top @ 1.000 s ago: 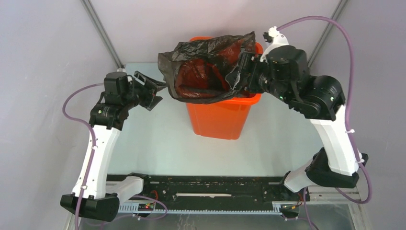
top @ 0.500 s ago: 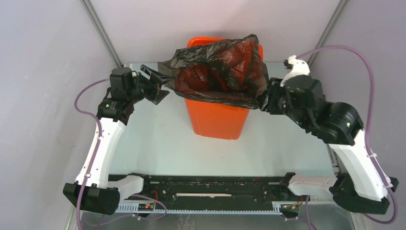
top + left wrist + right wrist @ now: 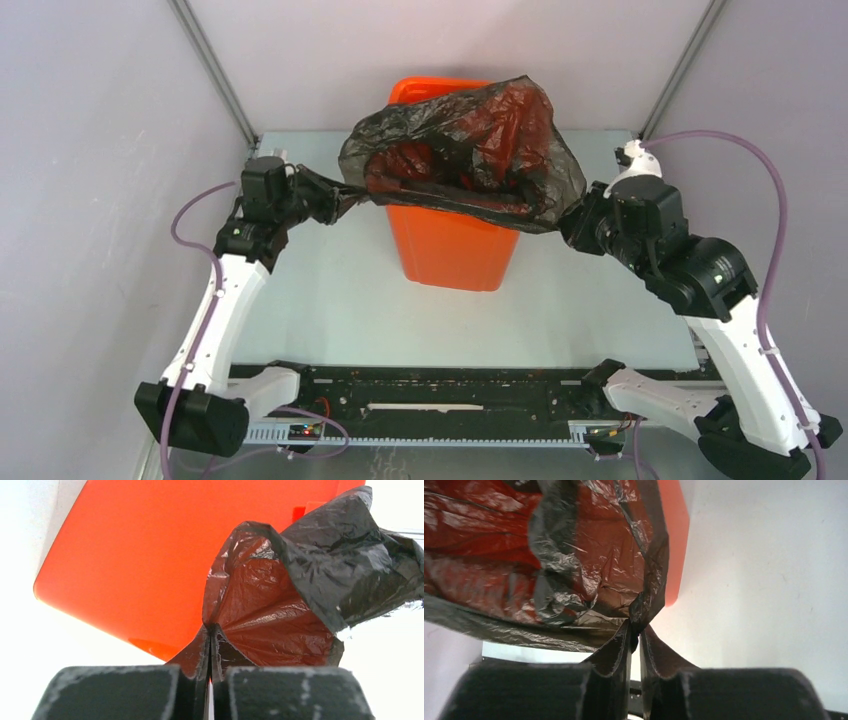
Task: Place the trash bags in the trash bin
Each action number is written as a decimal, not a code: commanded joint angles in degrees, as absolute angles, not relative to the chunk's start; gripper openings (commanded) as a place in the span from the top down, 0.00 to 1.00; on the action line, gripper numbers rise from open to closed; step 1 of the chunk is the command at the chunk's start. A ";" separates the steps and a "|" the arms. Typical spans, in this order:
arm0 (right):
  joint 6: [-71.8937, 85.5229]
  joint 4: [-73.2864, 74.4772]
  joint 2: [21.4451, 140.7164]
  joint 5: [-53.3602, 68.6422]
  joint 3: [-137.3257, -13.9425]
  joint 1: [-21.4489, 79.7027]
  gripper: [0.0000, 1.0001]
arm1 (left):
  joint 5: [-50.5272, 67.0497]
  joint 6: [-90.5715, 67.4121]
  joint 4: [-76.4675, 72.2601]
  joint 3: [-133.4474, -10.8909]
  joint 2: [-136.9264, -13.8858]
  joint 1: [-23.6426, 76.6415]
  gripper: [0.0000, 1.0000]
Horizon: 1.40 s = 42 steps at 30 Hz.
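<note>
The left fingers (image 3: 115, 695) pinch shut on a fold of the thin, glossy, wrinkled black plastic trash bag (image 3: 545, 185), and the right fingers (image 3: 734, 695) grip its opposite edge. Both wrist views show film gathered between the fingers, reddish where orange shows through. Only the top view shows it stretched across the mouth of the tall orange plastic bin (image 3: 455, 250).

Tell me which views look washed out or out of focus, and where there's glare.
Top external: evenly lit, sharp, glossy glints on the trash bag. Left wrist: background blown out white around the trash bin; left fingers soft. Right wrist: right fingers blurred, film fairly sharp.
</note>
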<state>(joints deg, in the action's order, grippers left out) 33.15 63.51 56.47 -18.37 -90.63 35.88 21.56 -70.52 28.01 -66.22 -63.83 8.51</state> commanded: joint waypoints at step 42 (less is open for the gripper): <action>19.15 59.51 57.14 4.30 -98.03 17.00 0.03 | 6.80 -38.41 59.40 -90.11 -52.12 9.76 0.18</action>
<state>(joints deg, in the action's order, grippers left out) 21.78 59.57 53.49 2.48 -95.33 17.58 7.46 -41.23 56.16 -85.12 -52.99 9.78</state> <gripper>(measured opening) 0.941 0.812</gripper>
